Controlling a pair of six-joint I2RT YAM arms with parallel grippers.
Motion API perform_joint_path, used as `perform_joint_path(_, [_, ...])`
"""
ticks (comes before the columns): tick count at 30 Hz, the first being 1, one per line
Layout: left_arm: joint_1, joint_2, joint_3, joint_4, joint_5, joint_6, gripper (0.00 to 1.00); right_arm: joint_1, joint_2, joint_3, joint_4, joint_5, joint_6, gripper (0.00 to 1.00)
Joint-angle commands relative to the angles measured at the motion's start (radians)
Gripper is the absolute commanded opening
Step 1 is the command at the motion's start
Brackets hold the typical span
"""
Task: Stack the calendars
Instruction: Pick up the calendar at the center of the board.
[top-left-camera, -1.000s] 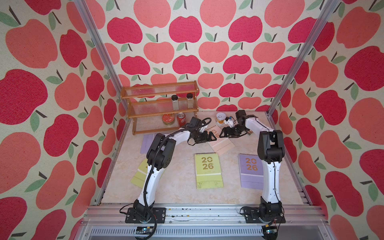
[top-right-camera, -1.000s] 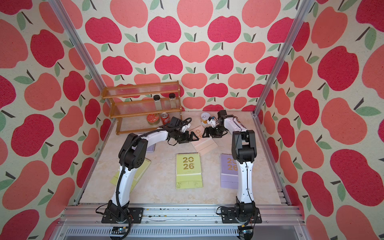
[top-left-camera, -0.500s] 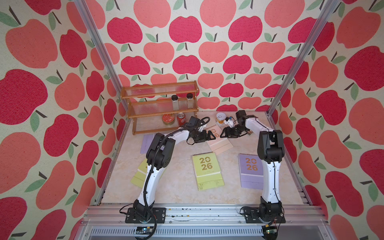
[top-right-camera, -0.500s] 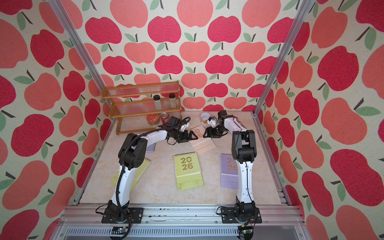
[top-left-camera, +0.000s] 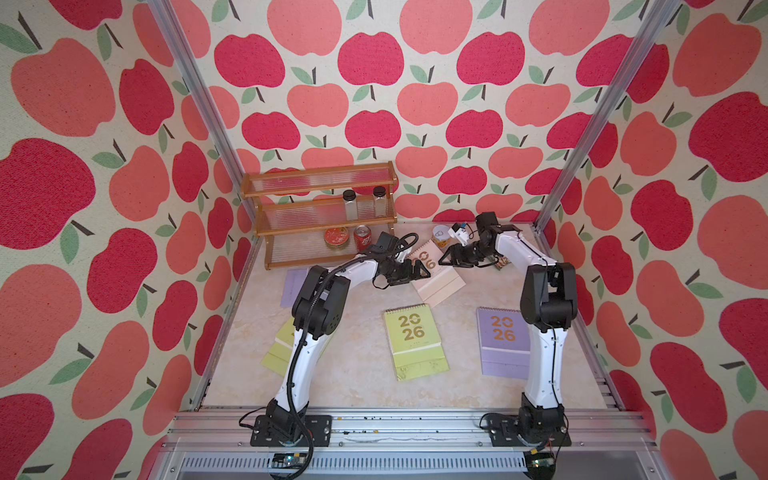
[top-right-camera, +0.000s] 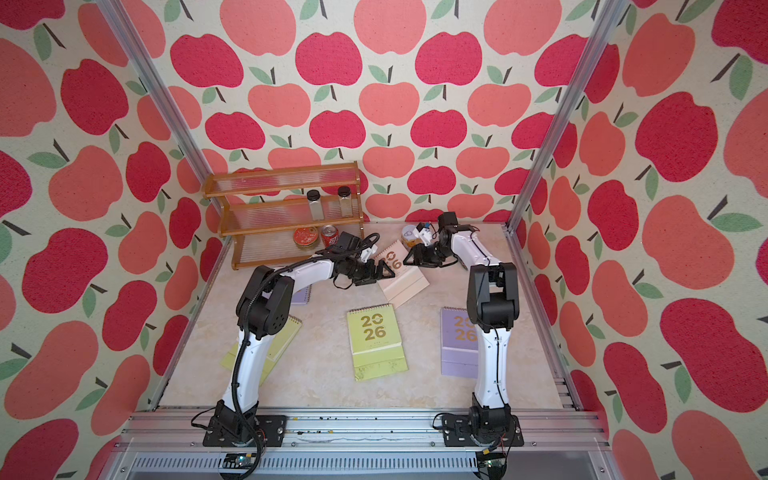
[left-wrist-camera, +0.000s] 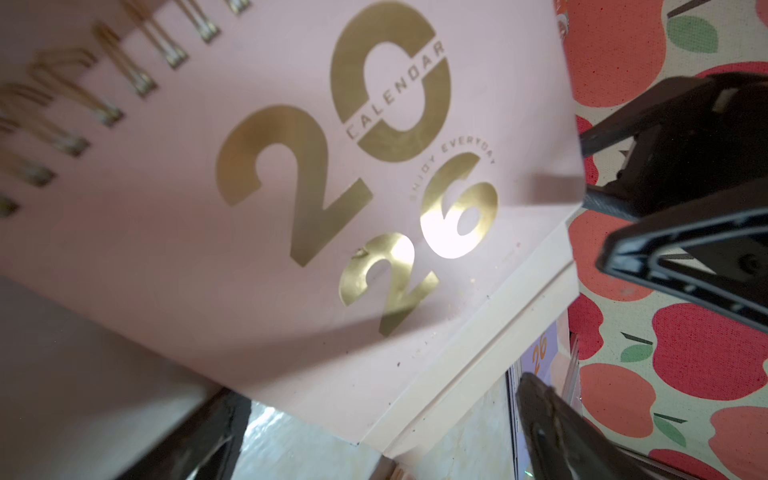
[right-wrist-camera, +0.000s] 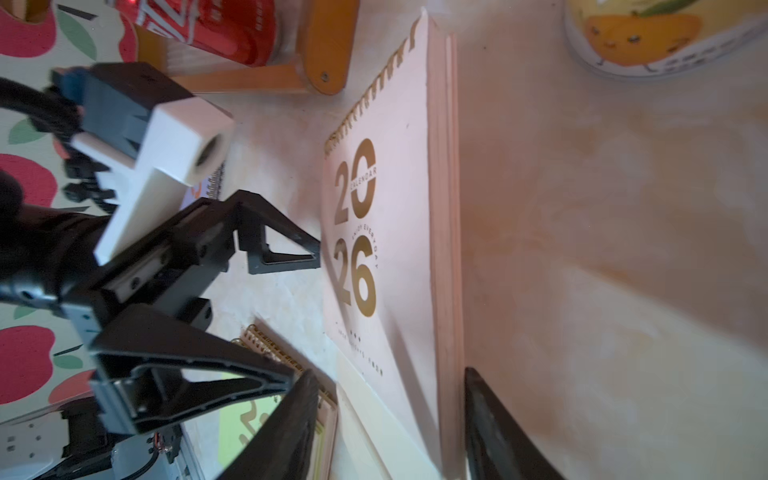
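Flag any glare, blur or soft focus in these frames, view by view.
Left wrist view: glare blows out the gold 26 on the pink calendar, and its spiral binding is blurred. Right wrist view: the same calendar's numerals are sharp, the white can soft. Both top views: evenly lit and sharp, no glare on the middle yellow-green calendar.

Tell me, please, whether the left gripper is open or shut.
Open: in the right wrist view the left gripper has its jaws spread wide apart beside the pink calendar, not clamped on it.
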Motion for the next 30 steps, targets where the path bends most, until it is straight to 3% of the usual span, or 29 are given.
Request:
perform_joint_path(1, [-0.016, 0.054, -0.004, -0.008, 0.002, 0.0, 0.97, 0.033, -0.047, -0.04, 0.012, -0.121, 0.031, 0.55])
perform_joint_path(5, [-0.014, 0.049, -0.013, -0.001, 0.002, -0.002, 0.97, 0.043, -0.056, -0.081, 0.029, -0.118, 0.042, 0.5])
perform_joint_path(7, [-0.012, 0.047, -0.016, 0.002, 0.002, -0.001, 0.97, 0.045, -0.058, -0.101, 0.042, -0.11, 0.051, 0.43])
perform_joint_path(14, [-0.007, 0.018, -0.039, 0.016, -0.017, 0.01, 0.97, 0.046, -0.093, -0.128, 0.075, -0.027, 0.061, 0.0])
perform_joint_path(23, [0.009, -0.163, -0.146, 0.117, -0.109, 0.042, 0.98, 0.027, -0.272, -0.116, 0.082, 0.11, 0.056, 0.0])
perform_joint_path(30, [0.041, -0.385, -0.282, 0.187, -0.185, 0.058, 1.0, 0.041, -0.44, -0.235, 0.083, 0.001, 0.091, 0.0])
